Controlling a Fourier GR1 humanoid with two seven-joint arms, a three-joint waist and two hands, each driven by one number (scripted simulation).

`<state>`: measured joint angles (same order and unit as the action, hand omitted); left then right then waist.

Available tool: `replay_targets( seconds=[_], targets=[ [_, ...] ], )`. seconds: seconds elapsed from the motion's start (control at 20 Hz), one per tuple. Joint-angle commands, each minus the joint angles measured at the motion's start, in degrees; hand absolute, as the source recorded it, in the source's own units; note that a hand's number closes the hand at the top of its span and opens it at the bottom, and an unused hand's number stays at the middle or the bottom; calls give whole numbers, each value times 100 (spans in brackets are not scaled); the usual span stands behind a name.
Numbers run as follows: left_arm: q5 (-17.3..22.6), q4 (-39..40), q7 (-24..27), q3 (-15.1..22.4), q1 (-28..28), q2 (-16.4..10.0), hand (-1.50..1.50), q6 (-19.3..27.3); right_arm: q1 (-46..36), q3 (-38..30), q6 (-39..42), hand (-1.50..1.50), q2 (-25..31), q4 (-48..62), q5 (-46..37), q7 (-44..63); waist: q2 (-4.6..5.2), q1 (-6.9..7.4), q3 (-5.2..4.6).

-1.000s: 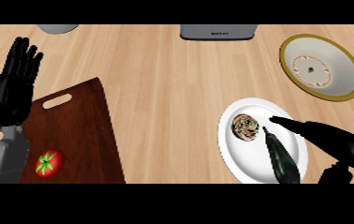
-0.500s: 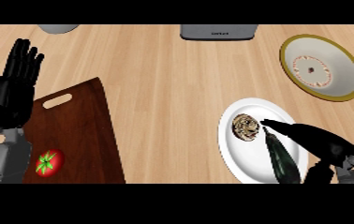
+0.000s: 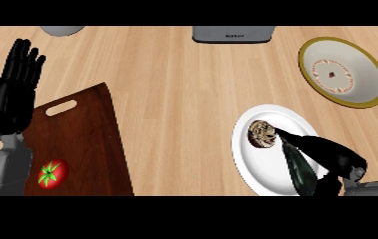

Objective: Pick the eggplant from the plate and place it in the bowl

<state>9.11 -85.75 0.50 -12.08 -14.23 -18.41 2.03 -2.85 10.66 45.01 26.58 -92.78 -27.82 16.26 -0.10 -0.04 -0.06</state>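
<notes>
A dark, long eggplant lies on the white plate at the lower right, with its thin dark stem end pointing up-left. My right hand sits over the eggplant's right side, fingers curling along it toward the stem end. Its thumb shows below, near the plate's lower rim. The bowl, yellow-rimmed with a patterned white inside, stands at the upper right, apart from the plate. At the left edge my left hand rests open with fingers up.
A dark wooden cutting board with a handle slot lies at the lower left, with a red tomato on it. A grey appliance stands at the back centre, and a grey object at the back left.
My right hand has slid down and to the left over the eggplant, closing round it. The left hand has not moved.
</notes>
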Motion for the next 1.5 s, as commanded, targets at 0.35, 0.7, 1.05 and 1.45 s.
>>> replay_targets(
  seconds=[0.35,0.7,1.05,1.45],
  targets=[
    [-120,-165,-139,-1,-38,124,0,25,-109,320,-578,-150,-235,1214,-1107,-701,17,27,10],
    [-263,-229,72,77,196,328,0,99,-331,190,-995,150,-539,932,-1261,-951,7,31,7],
    [-97,-41,-20,-156,-9,35,0,-119,-152,-1239,-1439,150,1365,1679,-1184,-2761,35,56,35],
    [-62,56,73,-201,-68,85,0,-89,-359,-2615,-2025,150,2891,2939,-1129,-3677,167,-25,113]
  ],
)
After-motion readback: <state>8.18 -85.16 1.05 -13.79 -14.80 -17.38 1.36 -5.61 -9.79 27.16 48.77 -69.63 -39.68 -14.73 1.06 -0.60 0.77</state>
